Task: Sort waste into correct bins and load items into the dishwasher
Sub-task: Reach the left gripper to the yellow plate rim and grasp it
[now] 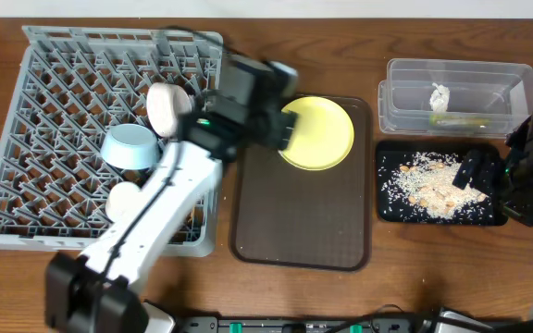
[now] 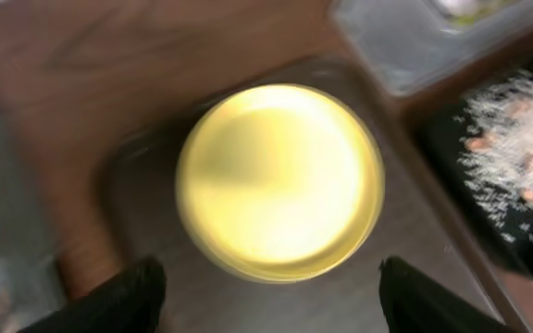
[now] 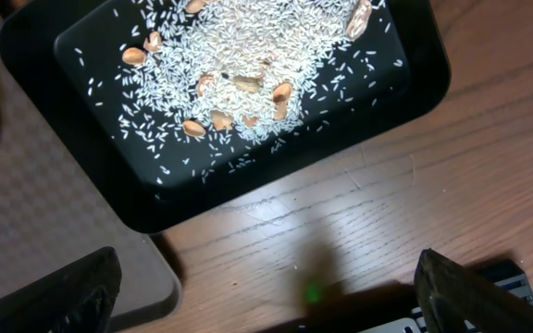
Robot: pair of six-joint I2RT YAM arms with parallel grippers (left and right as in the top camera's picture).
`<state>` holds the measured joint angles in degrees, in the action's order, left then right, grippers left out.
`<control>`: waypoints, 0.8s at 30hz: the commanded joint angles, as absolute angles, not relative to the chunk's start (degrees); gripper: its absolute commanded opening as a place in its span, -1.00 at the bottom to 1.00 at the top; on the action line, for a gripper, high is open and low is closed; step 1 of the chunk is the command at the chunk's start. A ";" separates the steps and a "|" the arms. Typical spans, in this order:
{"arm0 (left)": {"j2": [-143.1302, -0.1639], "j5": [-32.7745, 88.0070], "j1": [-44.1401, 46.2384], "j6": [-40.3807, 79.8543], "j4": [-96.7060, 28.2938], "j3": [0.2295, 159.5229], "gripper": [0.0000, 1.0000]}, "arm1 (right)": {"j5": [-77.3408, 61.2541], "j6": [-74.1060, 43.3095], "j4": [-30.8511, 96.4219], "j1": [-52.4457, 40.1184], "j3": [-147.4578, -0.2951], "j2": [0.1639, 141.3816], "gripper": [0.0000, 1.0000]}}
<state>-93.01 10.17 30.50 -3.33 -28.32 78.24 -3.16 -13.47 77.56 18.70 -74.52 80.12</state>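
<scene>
At left of the overhead view, a grey rack point(image 1: 63, 74) on the worktop point(image 1: 340, 55), holding a blue bowl point(image 1: 130, 148), a cream bowl point(image 1: 167, 106) just above it and a white cup point(image 1: 123, 201) below. Right of the rack, a brown tray point(image 1: 303, 222) with the yellow plate point(image 1: 327, 134) flat in its upper half. Over the tray's upper left corner, just beside the plate, the left jaws, blurred. In the left wrist view, spread wide at the bottom corners and gripping nothing, with the plate in mid-frame above the gap. At upper right of the overhead view, a clear tub point(image 1: 405, 102) with a white tissue point(image 1: 440, 96) and a wrapper point(image 1: 461, 120) inside. Just below it, a black tray point(image 1: 391, 208) strewn with rice scraps point(image 1: 433, 180). At the right edge, the right jaws, released and empty. In the right wrist view, bare wood between them, with the black tray filling the upper frame.
</scene>
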 commanded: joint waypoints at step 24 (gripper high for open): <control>-119.07 9.45 39.99 -8.12 -23.14 78.98 0.20 | -3.29 -14.09 77.54 18.83 -75.16 79.72 0.99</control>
<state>-118.41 9.91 39.97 -7.51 -21.50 78.37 -3.18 -13.47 77.54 18.70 -74.52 80.12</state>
